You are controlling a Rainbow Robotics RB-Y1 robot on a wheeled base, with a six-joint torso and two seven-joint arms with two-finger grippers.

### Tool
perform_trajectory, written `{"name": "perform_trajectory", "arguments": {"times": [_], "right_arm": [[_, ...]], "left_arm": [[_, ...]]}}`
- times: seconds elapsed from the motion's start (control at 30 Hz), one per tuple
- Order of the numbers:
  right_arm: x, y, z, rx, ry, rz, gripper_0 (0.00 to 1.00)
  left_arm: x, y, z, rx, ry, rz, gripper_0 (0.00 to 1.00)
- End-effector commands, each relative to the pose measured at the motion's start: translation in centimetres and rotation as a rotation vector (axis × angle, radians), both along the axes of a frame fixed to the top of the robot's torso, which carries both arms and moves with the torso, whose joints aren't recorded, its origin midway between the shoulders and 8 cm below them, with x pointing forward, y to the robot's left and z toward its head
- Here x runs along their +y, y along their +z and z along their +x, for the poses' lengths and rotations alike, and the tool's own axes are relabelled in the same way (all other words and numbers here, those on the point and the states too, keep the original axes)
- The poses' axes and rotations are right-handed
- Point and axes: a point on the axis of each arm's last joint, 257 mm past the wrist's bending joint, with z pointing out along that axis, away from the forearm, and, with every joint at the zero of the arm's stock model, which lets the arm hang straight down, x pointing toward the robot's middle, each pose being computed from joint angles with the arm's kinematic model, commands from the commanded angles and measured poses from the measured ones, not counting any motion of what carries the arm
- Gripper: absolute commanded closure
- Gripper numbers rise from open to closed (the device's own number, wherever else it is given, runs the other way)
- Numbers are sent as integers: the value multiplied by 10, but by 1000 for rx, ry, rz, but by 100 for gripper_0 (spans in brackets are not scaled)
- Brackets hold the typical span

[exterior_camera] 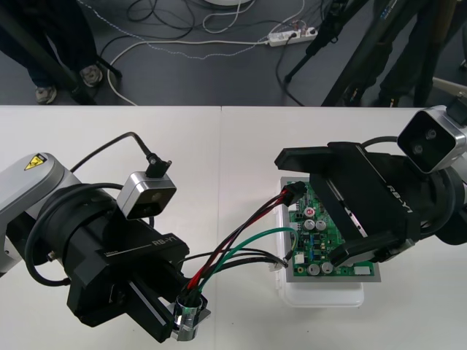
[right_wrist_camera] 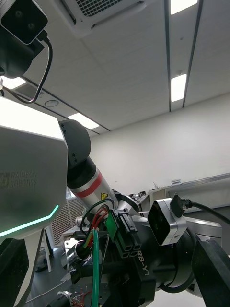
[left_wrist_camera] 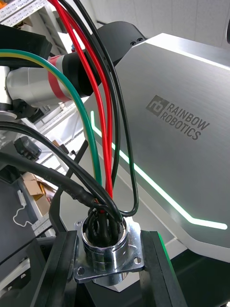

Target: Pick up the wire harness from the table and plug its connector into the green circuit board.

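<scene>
Front view steeply down on table — wrist views close, upward; harness wires common to all.

Circuit board on base at right, plug at its far left corner, socket well left

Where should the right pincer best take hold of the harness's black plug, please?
Probably across the plug's blocky side faces, from the board side, opposite its wires: they run back to the socket in the left pincer.
</scene>
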Motion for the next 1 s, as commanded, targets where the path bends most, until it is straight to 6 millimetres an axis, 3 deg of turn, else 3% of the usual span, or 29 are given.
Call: {"name": "perform_trajectory", "arguments": {"times": [0.03,0.53,1.0], "right_arm": [[-3,3,-8,69,44,-31,0],[2,7,-9,180,98,-64,0],[11,18,-19,154,154,-55,0]], "left_arm": [[3,15,-4,-50,-43,-44,100],[3,15,-4,-48,-44,-45,100],[3,16,-4,-46,-45,-47,100]]}}
